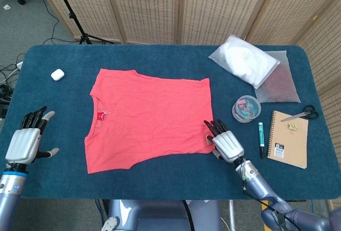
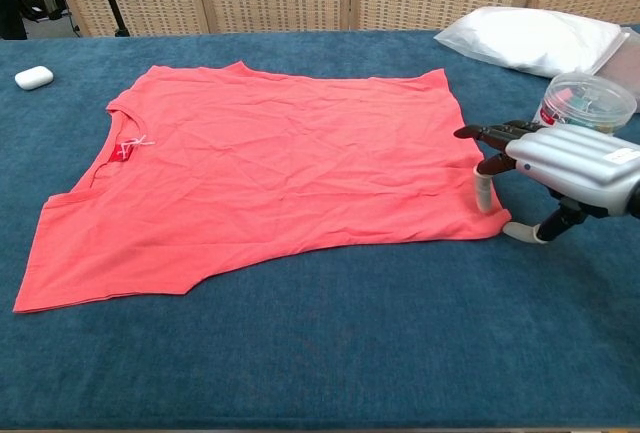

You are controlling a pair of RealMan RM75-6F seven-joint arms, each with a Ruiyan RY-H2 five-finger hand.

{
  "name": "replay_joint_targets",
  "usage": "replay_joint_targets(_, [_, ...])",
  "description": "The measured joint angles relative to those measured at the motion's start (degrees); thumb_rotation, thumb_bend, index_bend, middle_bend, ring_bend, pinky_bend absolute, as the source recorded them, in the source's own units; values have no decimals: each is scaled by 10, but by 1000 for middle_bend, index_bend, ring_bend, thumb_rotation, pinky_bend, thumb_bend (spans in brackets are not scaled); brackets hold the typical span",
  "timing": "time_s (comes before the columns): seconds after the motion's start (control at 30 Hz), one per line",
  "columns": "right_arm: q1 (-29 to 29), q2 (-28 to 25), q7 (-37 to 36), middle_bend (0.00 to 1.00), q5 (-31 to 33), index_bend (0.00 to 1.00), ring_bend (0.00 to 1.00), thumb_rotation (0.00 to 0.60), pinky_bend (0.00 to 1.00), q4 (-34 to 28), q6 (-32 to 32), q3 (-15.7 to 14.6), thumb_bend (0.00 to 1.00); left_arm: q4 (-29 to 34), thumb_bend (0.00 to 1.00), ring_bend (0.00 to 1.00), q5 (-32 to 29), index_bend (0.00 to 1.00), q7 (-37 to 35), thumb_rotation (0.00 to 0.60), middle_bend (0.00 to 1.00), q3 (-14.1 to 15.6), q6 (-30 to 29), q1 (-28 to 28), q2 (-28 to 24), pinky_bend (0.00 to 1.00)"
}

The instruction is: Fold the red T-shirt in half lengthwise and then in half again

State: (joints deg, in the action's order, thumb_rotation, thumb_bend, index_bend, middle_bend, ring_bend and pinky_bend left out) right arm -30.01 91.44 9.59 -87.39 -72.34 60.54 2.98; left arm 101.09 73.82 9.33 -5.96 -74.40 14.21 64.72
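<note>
Shirt: one red T-shirt (image 1: 147,118) lies flat and unfolded on the blue table (image 1: 160,183), near its middle. The neck opening faces the robot's left, with a small red tag (image 1: 105,114) at the collar; the hem faces the right. The cloth shows light creases, and the sleeve near the front edge juts out at the lower left corner.

Shirt, chest view: the same T-shirt (image 2: 270,178) spreads across the left and centre of the table, hem corner ending just by the right hand.

Right hand: the right hand (image 1: 226,143) sits at the near hem corner, palm down, fingers half curled. Its fingertips (image 2: 484,193) touch the hem edge and the thumb rests on the table just beside the corner. The cloth is not lifted or pinched; the hand holds nothing.

Left hand: the left hand (image 1: 25,140) hovers over the table's left end, well apart from the shirt, fingers apart and holding nothing.

Other things, counted: one white earbud case (image 1: 57,74) at the far left; one bag of white stuffing (image 1: 244,60) at the far right; one round tub of clips (image 1: 245,108); one marker (image 1: 261,139); one spiral notebook (image 1: 288,138); one pair of scissors (image 1: 300,115).
</note>
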Motion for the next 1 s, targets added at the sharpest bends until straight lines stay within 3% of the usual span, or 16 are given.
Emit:
replay_joint_targets(0.43, [-3,12,-15,0,-11,547,0,600,0,19,15,-6,397,0,0,0,2,0,2,600,0,3,1,1,1,0])
replay_joint_targets(0.6, [-3,9,-18,0,-11,547,0,600,0,15,19,-8,401,-14,0,0,43,0,-7,600,0,14,-2,3,9,0])
replay_joint_targets(0.7, [-3,8,-17,0,-9,547,0,600,0,13,19,-8,401,-53,0,0,94,27,-28,600,0,28,-5,7,22,0])
replay_joint_targets(0.87, [-4,8,-14,0,-5,547,0,600,0,12,18,-7,401,-152,13,0,192,210,-70,600,0,56,-14,19,52,0])
replay_joint_targets(1.0, [-5,7,-12,0,-3,547,0,600,0,11,18,-6,401,-251,58,0,272,290,-107,600,0,81,-37,30,89,0])
